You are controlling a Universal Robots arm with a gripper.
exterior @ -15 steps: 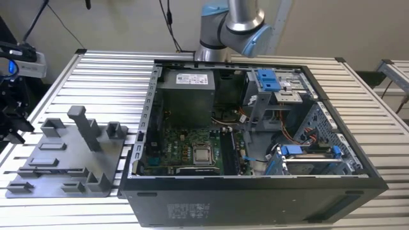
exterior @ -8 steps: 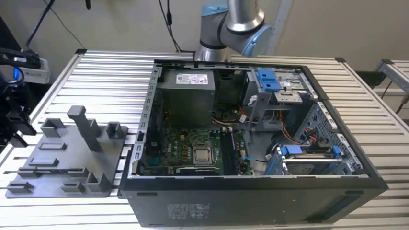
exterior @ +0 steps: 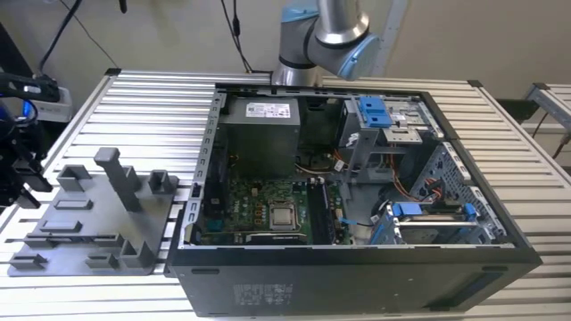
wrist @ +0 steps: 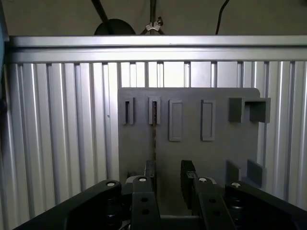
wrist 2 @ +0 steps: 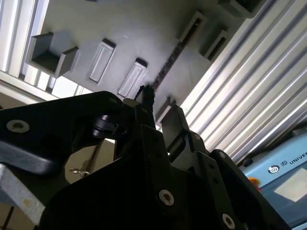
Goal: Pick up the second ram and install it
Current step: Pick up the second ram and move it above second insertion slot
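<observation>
The second ram (wrist: 154, 125) stands on edge in a slot of the grey fixture plate (wrist: 220, 153), showing as a thin dark strip; it also shows in the second wrist view (wrist 2: 171, 58). My gripper (wrist: 169, 173) hovers over the plate's near part, open, with nothing between its fingers. The strip lines up with one finger (wrist: 150, 171) rather than with the gap. In the second wrist view a fingertip covers the strip's near end. At the exterior view's left edge the gripper (exterior: 25, 182) hangs beside the plate (exterior: 89, 221).
An open computer case (exterior: 357, 267) lies to the exterior view's right of the plate, with its motherboard (exterior: 267, 214) exposed. The plate carries upright posts (exterior: 111, 174) and blocks. Everything rests on a ribbed aluminium table (exterior: 152, 114). The arm's base (exterior: 308, 47) stands behind the case.
</observation>
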